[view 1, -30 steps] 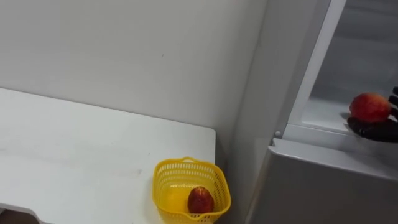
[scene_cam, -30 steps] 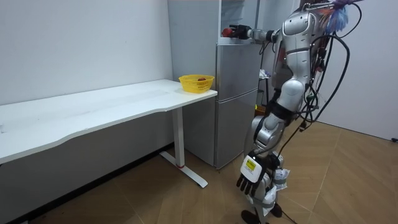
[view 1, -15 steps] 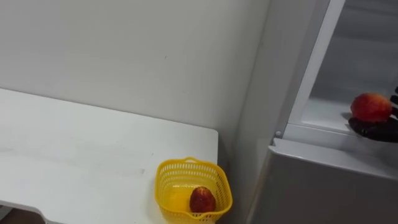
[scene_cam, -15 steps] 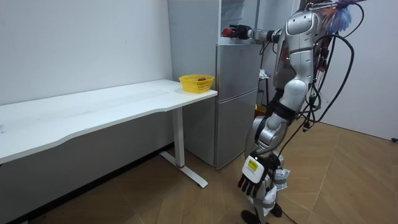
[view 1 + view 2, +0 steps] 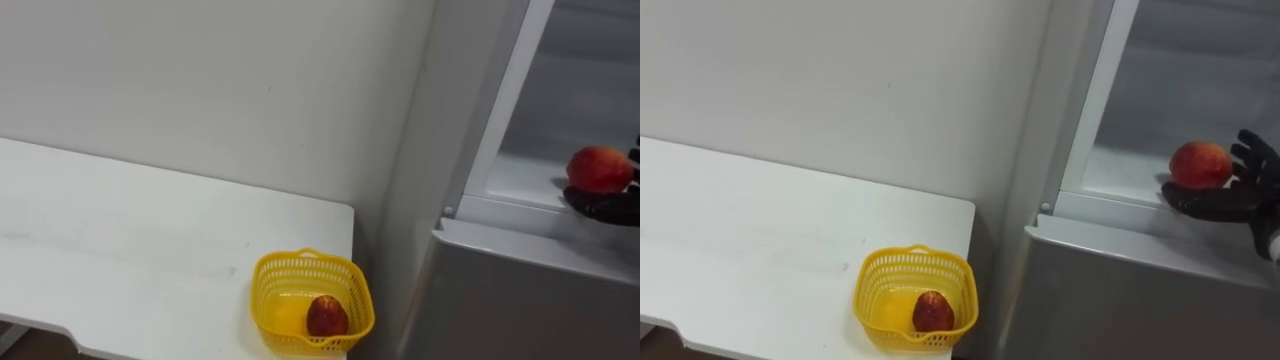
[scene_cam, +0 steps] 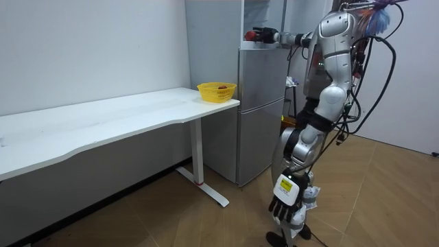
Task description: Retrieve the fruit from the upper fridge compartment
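A red apple (image 5: pixel 1199 164) sits in my black right hand (image 5: pixel 1228 200), whose fingers curl under and round it, just above the sill of the open upper fridge compartment (image 5: pixel 1120 180). In the room view I stand in front of the grey fridge (image 6: pixel 260 103) with the right arm stretched out level to its upper part, hand (image 6: pixel 261 34) at the opening. My left hand (image 6: pixel 287 200) hangs low beside my legs, fingers relaxed. A yellow basket (image 5: pixel 300 263) on the white table's (image 5: pixel 120 240) corner beside the fridge holds another red apple (image 5: pixel 326 316).
The closed lower fridge door (image 5: pixel 520 300) lies below the opening. The table runs along the wall to my left, its end close to the fridge side. Wooden floor (image 6: pixel 384 199) lies behind me.
The right hand with the apple stays at the fridge opening. My body has shifted slightly toward the room view's right, and the hanging left hand swung with it.
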`<state>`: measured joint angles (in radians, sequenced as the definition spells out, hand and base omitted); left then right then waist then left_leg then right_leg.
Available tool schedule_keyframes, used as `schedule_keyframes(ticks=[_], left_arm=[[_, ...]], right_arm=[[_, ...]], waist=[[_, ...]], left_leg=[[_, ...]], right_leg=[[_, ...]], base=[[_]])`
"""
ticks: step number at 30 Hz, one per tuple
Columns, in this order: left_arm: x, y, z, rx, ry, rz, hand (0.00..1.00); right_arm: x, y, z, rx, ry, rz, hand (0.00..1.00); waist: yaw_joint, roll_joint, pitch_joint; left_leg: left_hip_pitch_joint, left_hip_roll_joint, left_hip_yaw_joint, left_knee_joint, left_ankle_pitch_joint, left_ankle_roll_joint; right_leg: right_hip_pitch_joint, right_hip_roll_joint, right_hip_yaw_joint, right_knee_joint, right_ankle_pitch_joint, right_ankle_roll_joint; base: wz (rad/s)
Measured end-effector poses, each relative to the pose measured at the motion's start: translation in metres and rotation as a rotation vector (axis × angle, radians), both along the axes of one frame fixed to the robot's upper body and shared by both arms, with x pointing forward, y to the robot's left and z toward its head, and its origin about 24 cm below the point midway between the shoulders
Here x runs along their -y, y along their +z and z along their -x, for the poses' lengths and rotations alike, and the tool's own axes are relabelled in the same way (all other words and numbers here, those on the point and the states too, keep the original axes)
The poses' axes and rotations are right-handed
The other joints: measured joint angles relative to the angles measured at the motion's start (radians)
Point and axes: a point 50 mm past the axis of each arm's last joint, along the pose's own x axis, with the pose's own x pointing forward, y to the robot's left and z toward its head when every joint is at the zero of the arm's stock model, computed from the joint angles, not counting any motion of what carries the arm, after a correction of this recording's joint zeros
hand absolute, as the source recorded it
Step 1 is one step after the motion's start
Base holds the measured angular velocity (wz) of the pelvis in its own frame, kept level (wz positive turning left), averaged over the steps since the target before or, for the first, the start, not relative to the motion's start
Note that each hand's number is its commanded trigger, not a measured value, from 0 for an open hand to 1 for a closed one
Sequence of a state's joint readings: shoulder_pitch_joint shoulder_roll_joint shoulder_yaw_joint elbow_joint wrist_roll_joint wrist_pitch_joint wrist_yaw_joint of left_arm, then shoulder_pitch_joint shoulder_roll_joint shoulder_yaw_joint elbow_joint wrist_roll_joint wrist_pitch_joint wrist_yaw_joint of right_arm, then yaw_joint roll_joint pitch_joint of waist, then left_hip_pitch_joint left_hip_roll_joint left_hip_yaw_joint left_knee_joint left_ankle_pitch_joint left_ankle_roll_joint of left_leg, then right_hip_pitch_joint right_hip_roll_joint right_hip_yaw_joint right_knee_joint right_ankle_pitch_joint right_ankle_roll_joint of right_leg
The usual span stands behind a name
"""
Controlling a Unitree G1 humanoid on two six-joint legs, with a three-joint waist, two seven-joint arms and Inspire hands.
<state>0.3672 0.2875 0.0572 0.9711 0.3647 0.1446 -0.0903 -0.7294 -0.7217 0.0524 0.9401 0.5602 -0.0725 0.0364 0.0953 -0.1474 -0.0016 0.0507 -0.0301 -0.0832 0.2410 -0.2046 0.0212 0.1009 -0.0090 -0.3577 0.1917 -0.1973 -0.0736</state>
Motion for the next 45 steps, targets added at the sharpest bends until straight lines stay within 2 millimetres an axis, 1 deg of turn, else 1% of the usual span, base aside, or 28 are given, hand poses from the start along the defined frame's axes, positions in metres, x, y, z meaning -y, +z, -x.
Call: schedule_keyframes(ticks=[7, 10, 12, 15, 16, 17, 19, 21, 25, 26, 27, 28, 29, 38, 42, 45], left_arm=[[0.000, 0.000, -0.006, 0.009, -0.005, 0.011, 0.00], [0.000, 0.000, -0.009, 0.013, -0.007, 0.018, 0.00], [-0.001, 0.000, -0.009, 0.012, -0.009, 0.022, 0.00], [-0.001, 0.000, -0.010, 0.010, -0.010, 0.028, 0.00], [-0.001, 0.000, -0.011, 0.012, -0.011, 0.031, 0.00], [-0.001, 0.000, -0.012, 0.014, -0.012, 0.034, 0.00], [-0.001, 0.000, -0.012, 0.014, -0.013, 0.033, 0.00], [-0.001, 0.000, -0.011, 0.009, -0.012, 0.037, 0.00], [-0.001, 0.000, -0.014, 0.016, -0.015, 0.038, 0.00], [-0.001, 0.000, -0.016, 0.020, -0.016, 0.038, 0.00], [-0.001, 0.000, -0.018, 0.023, -0.017, 0.039, 0.00], [-0.001, 0.000, -0.019, 0.025, -0.017, 0.039, 0.00], [-0.001, 0.000, -0.019, 0.026, -0.018, 0.039, 0.00], [-0.001, 0.000, -0.019, 0.022, -0.018, 0.046, 0.00], [0.000, -0.001, -0.020, 0.023, -0.018, 0.046, 0.00], [0.000, -0.001, -0.020, 0.024, -0.018, 0.046, 0.00]], right_arm=[[-0.001, 0.000, 0.000, -0.012, 0.006, 0.023, 1.00], [0.000, 0.000, 0.000, -0.014, 0.002, 0.031, 1.00], [0.000, 0.001, 0.000, -0.011, 0.002, 0.034, 1.00], [-0.001, 0.005, -0.002, 0.000, 0.003, 0.035, 1.00], [-0.001, 0.007, -0.003, 0.005, 0.003, 0.034, 1.00], [-0.003, 0.011, -0.005, 0.015, 0.009, 0.036, 1.00], [-0.004, 0.014, -0.006, 0.021, 0.012, 0.041, 1.00], [-0.005, 0.017, -0.008, 0.024, 0.024, 0.052, 1.00], [-0.006, 0.018, -0.008, 0.010, 0.038, 0.078, 1.00], [-0.006, 0.018, -0.008, 0.010, 0.038, 0.078, 0.87], [-0.006, 0.018, -0.008, 0.009, 0.037, 0.078, 0.23], [-0.006, 0.018, -0.008, 0.009, 0.037, 0.078, 0.02], [-0.006, 0.017, -0.008, 0.007, 0.037, 0.080, 0.00], [-0.006, 0.018, -0.008, -0.001, 0.043, 0.093, 0.00], [-0.007, 0.019, -0.009, -0.003, 0.053, 0.096, 0.00], [-0.008, 0.021, -0.010, 0.004, 0.058, 0.095, 0.00]], waist=[[0.012, -0.007, 0.0009], [0.019, -0.012, 0.0028], [0.023, -0.018, 0.0061], [0.025, -0.025, 0.0075], [0.027, -0.025, 0.0076], [0.031, -0.023, 0.0099], [0.040, -0.024, 0.0098], [0.040, -0.025, 0.0105], [0.041, -0.025, 0.0104], [0.041, -0.025, 0.0105], [0.042, -0.025, 0.0105], [0.043, -0.025, 0.0105], [0.044, -0.024, 0.0106], [0.046, -0.021, 0.0101], [0.047, -0.011, 0.0085], [0.047, -0.001, 0.0100]], left_leg=[[-0.003, 0.002, -0.003, -0.004, 0.007, -0.009], [-0.007, 0.001, -0.003, -0.004, 0.010, -0.012], [-0.008, 0.001, -0.003, -0.004, 0.011, -0.014], [-0.019, 0.001, -0.004, -0.004, 0.013, -0.016], [-0.022, 0.001, -0.004, -0.004, 0.013, -0.017], [-0.025, 0.001, -0.004, -0.005, 0.014, -0.018], [-0.024, 0.001, -0.006, -0.004, 0.014, -0.018], [-0.023, 0.001, -0.007, -0.004, 0.015, -0.019], [-0.019, 0.000, -0.008, -0.004, 0.015, -0.019], [-0.019, 0.001, -0.008, -0.005, 0.015, -0.019], [-0.019, 0.001, -0.008, -0.005, 0.015, -0.019], [-0.018, 0.001, -0.008, -0.005, 0.015, -0.019], [-0.018, 0.001, -0.008, -0.005, 0.015, -0.019], [-0.013, 0.002, -0.003, -0.021, 0.014, -0.019], [-0.003, 0.001, -0.005, -0.020, 0.014, -0.019], [-0.003, 0.001, -0.005, -0.021, 0.014, -0.019]], right_leg=[[-0.012, -0.001, 0.001, 0.017, -0.008, -0.011], [-0.017, -0.001, -0.001, 0.021, -0.010, -0.014], [-0.021, -0.002, -0.003, 0.029, -0.016, -0.015], [-0.029, 0.000, -0.004, 0.029, -0.016, -0.019], [-0.029, 0.000, -0.005, 0.030, -0.015, -0.020], [-0.031, 0.000, -0.005, 0.029, -0.014, -0.022], [-0.029, 0.001, -0.008, 0.027, -0.016, -0.022], [-0.028, 0.002, -0.010, 0.019, -0.018, -0.022], [-0.018, 0.002, -0.012, 0.010, -0.018, -0.021], [-0.018, 0.003, -0.012, 0.011, -0.018, -0.021], [-0.018, 0.003, -0.012, 0.011, -0.018, -0.021], [-0.018, 0.003, -0.012, 0.011, -0.018, -0.021], [-0.018, 0.003, -0.012, 0.011, -0.018, -0.021], [-0.018, 0.004, -0.011, 0.011, -0.018, -0.021], [-0.014, 0.004, -0.011, 0.010, -0.018, -0.020], [-0.014, 0.004, -0.011, 0.012, -0.018, -0.021]], base=[[0.01], [0.00], [0.04], [0.01], [0.00], [0.03], [0.06], [0.02], [0.00], [0.00], [0.00], [0.00], [0.00], [0.00], [0.00], [0.00]])
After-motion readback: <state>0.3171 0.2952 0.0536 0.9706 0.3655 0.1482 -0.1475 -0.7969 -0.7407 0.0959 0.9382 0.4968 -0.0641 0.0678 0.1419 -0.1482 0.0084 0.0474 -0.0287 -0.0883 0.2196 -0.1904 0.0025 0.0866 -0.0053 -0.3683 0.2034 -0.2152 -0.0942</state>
